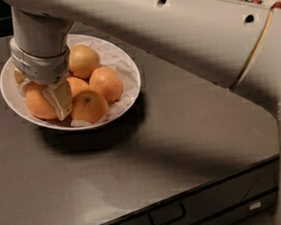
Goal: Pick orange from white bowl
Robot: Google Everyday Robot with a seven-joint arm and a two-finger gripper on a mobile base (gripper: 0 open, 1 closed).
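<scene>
**A:** Where was the orange located?

**B:** The orange [38, 104] was seen at about eight o'clock inside the white bowl [136, 77], bedded on the crumpled paper lining [116, 57]. The bowl itself was set toward ten o'clock on the dark worktop [183, 145].

**A:** And the gripper?

**B:** The gripper [59, 100] was found down in the bowl, astride the orange, one finger at its three o'clock flank and the other at its upper left. Whether it was gripping the fruit could not be told, as too much was hidden beneath the wrist.

**A:** How was the fruit expected to handle?

**B:** It was judged firm, fairly weighty and apt to roll. Some purchase would be offered by the dimpled skin, though the roundness would let it slip from an off-centre hold. A grasp across the widest part, at nine and three o'clock, was thought best, with only moderate squeeze so that the rind would not be bruised. It was also thought likely that the neighbouring oranges could be nudged or the paper dragged upward.
</scene>
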